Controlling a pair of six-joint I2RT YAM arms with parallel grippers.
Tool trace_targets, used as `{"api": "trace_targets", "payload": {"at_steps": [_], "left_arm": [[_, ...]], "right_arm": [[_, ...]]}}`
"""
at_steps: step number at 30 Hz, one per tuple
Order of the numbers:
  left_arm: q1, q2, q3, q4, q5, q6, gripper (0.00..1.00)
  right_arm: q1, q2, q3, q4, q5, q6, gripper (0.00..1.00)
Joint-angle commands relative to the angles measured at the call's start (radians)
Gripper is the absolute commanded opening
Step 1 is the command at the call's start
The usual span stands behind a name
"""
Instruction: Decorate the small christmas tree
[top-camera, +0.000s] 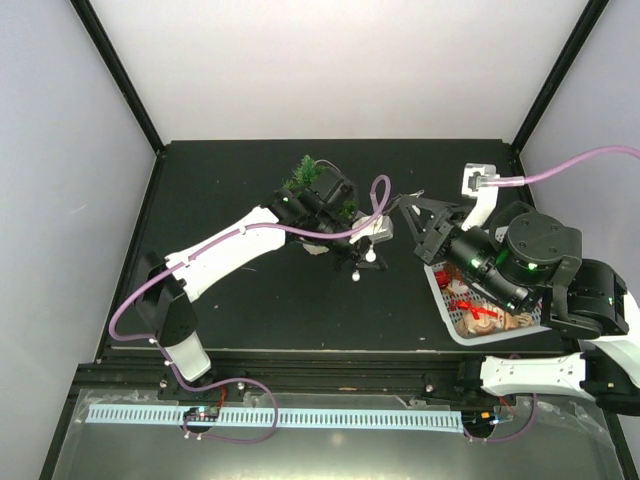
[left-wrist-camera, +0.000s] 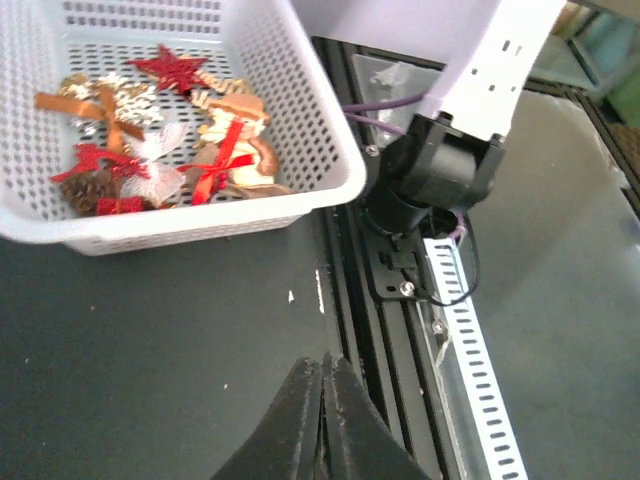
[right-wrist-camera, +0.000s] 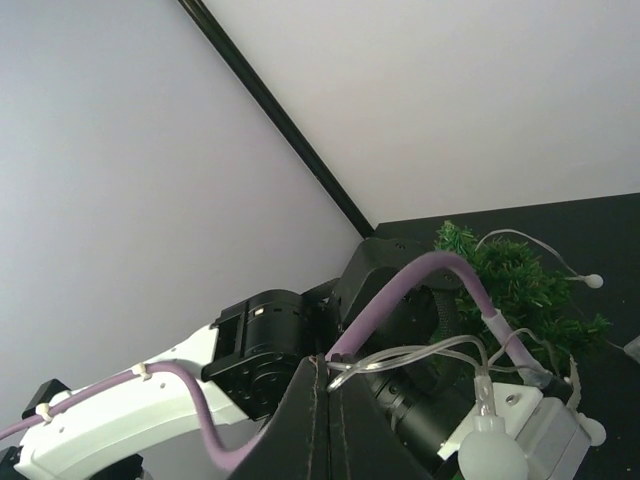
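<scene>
Left end effector (left-wrist-camera: 322, 362), tapered black, pressed together; right end effector (right-wrist-camera: 326, 365) likewise; bushy small christmas tree (right-wrist-camera: 520, 285).

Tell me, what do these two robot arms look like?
Both the left arm and right arm have white shells, black joints and a purple cable trailing along. Each ends in slim black tapered fingers. Small green lights glow at the joints.

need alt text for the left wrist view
A white perforated basket of Christmas ornaments, including a red star and red bows, sits on the black table. The left gripper, shut, juts in at the bottom.
</scene>
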Motion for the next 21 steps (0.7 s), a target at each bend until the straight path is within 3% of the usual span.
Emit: {"api": "trace_targets", "payload": {"at_steps": [1,10,21], "left_arm": [[-0.005,-0.022,0.052,-0.05,0.12,0.046,0.02],[0.003,-0.095,0.026,-0.398,0.105,0.295,0.02],[-0.006,-0.124,-0.048,-0.431,0.204,0.268,0.12]], "right_arm": [[-0.007,-0.01,-0.011,0.029,0.016,0.007,0.01],[-0.01,-0.075,-0.096,0.039,0.108,0.028,0.01],[-0.015,-0.079,-0.115,0.069,0.098,0.022,0.01]]}}
